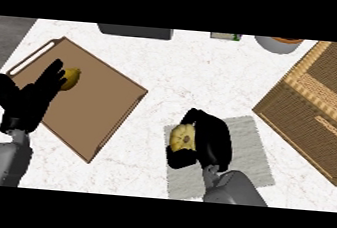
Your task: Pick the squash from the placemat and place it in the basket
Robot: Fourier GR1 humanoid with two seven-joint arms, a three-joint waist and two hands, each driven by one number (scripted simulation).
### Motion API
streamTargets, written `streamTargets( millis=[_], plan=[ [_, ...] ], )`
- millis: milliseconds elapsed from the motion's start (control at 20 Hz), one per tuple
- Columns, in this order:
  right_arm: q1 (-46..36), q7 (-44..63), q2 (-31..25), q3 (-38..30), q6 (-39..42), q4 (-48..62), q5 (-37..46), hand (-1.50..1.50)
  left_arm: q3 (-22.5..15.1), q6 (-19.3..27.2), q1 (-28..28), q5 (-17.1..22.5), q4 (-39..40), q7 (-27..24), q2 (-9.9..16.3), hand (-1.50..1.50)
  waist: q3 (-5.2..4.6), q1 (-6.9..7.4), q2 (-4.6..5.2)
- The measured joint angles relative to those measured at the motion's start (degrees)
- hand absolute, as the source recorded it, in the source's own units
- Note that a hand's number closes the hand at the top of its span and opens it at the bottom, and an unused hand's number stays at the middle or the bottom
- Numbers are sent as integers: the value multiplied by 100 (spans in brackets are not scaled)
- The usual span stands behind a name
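- Worktop: white, faintly veined.
- Brown board: lay at left, tilted.
- Grey placemat: lay at centre.
- Wicker basket: stood at right.
- Dark item, small box, pale bowl: along far edge, cut off.

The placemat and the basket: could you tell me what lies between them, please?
Only bare white counter shows between the placemat and the basket in the head view.

**Squash above the placemat, basket to the right**

The squash is yellow with a darker brown end patch, only partly visible, held in my right gripper above the left part of the pale grey placemat. The basket is a large woven tan box, set askew near the counter's right edge, apart from the placemat.
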Motion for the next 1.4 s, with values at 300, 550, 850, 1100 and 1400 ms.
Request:
streamTargets(
  millis=[300, 550, 850, 1100, 1400],
  plan=[
    [-808, 821, 9, 718, -1975, -254, 187, 150, -43, -7, -70, -34, 38, 44, -15, 0, -23, 76, -22],
    [-1691, 1787, -15, 984, -2231, -344, 926, 150, -17, 54, -65, -89, 34, 58, 0, 0, -35, -5, -52],
    [-2715, 2377, -41, 649, -1926, -205, 1442, 150, 56, 11, -92, -57, 145, 23, 32, 0, -41, -51, -54],
    [-3425, 2504, -38, -8, -1650, 122, 1616, 150, 72, 52, -93, -82, 130, 21, 16, 0, -40, -78, -49],
    [-3945, 2322, -40, -961, -1435, 514, 1922, 150, 120, 33, -21, -86, 126, -44, 37, 0, -37, -124, -39]
  ],
)
